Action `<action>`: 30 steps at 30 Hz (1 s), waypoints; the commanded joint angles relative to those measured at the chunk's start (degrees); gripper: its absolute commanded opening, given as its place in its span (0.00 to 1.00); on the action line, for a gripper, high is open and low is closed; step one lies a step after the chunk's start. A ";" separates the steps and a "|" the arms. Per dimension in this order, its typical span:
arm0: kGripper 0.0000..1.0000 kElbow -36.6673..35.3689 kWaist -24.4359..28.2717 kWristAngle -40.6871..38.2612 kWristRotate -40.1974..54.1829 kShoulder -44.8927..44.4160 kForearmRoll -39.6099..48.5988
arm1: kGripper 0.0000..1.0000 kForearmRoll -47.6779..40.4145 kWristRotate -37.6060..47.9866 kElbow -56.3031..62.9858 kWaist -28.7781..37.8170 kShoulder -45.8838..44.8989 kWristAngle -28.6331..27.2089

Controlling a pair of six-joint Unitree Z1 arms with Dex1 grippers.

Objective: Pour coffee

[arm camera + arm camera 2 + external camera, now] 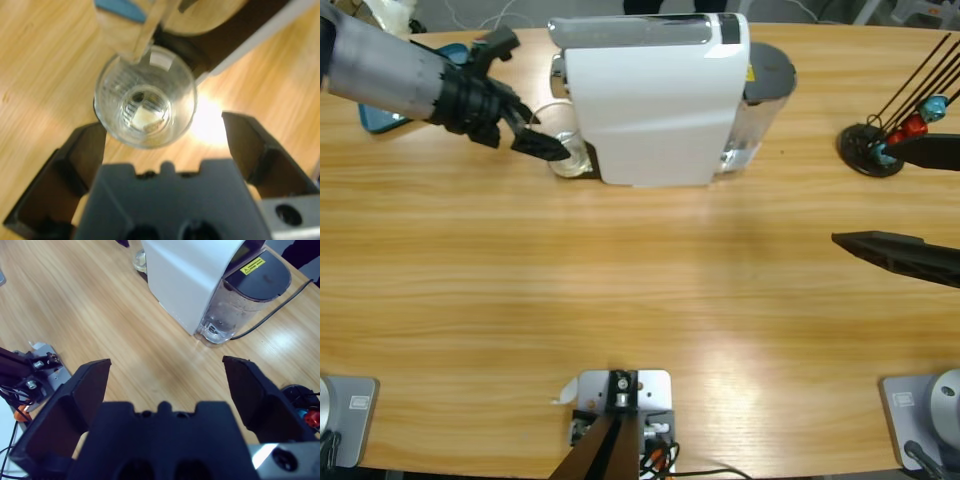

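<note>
Black jaws of my left gripper (162,137) stand spread wide in the left wrist view, one on each side of the small clear glass tumbler (145,95), which fills the upper middle of that frame; neither jaw touches the glass that I can see. Looking down into the tumbler, I see mostly clear glass and a pale reflection at its bottom, and I cannot tell from here whether the coffee is inside. Behind the glass, the dark base of the white coffee machine (235,35) crosses the upper right of the frame.

From the high view, my left arm comes in from the upper left, its gripper (542,140) pointed at the tumbler (568,152), which sits on the drip tray at the machine's (655,95) left side. A blue object (380,115) lies partly hidden behind that arm at the upper left edge.

At the right edge of the high view, my right gripper (910,205) hangs above bare table with its jaws held well apart, nothing between them. In the upper right, a round black stand (868,150) with thin dark rods holds red and blue capsules (920,120). The right wrist view looks past its parted jaws (170,385) toward the machine's clear water tank (225,315) at the frame's top.
</note>
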 commanded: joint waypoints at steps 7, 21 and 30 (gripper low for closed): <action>1.00 3.60 3.78 -1.16 0.46 -8.94 7.74 | 0.98 -0.58 -0.64 2.63 -0.54 -2.10 -0.59; 1.00 4.64 1.06 1.30 -0.11 1.02 6.42 | 0.98 -0.60 -0.64 2.63 -0.54 -2.18 -0.32; 1.00 0.30 1.06 5.77 -1.04 4.63 5.49 | 0.98 -0.68 -0.69 2.67 -0.54 -2.66 -0.45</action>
